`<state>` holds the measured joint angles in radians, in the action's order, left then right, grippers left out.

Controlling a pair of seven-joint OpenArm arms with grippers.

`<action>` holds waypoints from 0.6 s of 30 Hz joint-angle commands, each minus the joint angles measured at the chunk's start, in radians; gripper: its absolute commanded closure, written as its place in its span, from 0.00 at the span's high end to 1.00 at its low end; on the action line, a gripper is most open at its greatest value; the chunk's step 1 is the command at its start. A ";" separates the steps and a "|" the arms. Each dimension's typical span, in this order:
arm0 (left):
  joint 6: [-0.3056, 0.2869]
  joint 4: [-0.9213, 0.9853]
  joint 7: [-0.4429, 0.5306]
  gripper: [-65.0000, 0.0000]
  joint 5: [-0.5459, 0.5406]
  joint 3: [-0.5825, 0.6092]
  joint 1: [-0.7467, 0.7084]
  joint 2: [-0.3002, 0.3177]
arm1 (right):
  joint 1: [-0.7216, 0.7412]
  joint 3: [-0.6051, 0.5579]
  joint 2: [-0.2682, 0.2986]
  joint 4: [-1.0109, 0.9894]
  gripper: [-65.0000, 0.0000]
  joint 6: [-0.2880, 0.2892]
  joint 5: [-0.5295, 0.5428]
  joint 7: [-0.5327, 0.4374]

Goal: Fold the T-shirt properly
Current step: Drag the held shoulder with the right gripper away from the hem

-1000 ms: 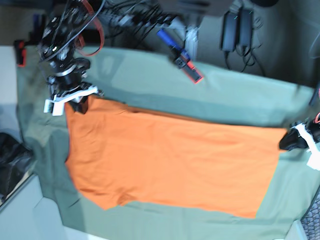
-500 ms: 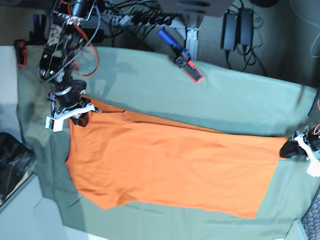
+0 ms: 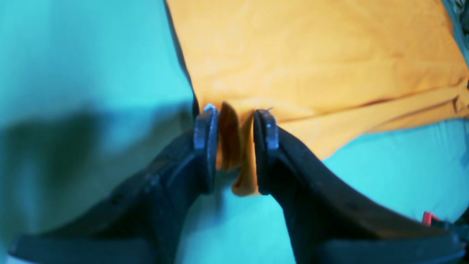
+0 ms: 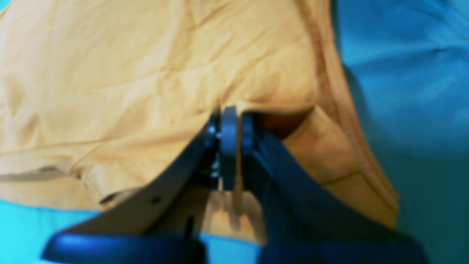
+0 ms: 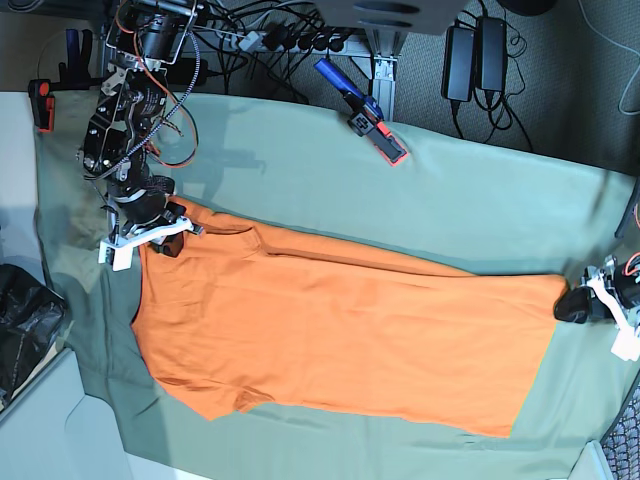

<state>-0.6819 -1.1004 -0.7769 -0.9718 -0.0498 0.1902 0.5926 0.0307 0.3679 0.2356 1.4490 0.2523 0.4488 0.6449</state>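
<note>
The T-shirt [image 5: 340, 330] lies spread on the green sheet [image 5: 480, 200], and since a second ago its far edge has been drawn lower and straighter. At nine o'clock the right gripper [image 4: 229, 121] stays clenched on the shirt's corner, having slid toward six. At three o'clock the left gripper [image 3: 234, 121] has parted its jaws; a fold of orange cloth sits loosely between them, released.

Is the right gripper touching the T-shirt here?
Touching. The right wrist view shows the right gripper with its jaws shut on a pinched fold of the orange T-shirt's edge.
</note>
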 commanded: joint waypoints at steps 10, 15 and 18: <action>-0.016 -0.013 0.051 0.41 0.026 0.000 0.065 0.010 | 0.019 0.003 0.011 0.016 0.07 0.129 0.003 -0.019; -0.016 -0.013 0.012 0.53 0.018 0.000 0.065 0.008 | 0.029 0.003 0.011 0.016 0.22 0.138 -0.002 -0.026; -0.016 -0.013 -0.038 0.53 -0.035 -0.028 0.061 0.014 | 0.030 0.003 0.012 0.020 0.56 0.137 -0.022 -0.050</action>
<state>-0.6823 -1.1000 -0.8352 -0.9901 -0.0673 0.2298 0.5816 0.0444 0.3679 0.2352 1.4494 0.2928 0.4213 0.6205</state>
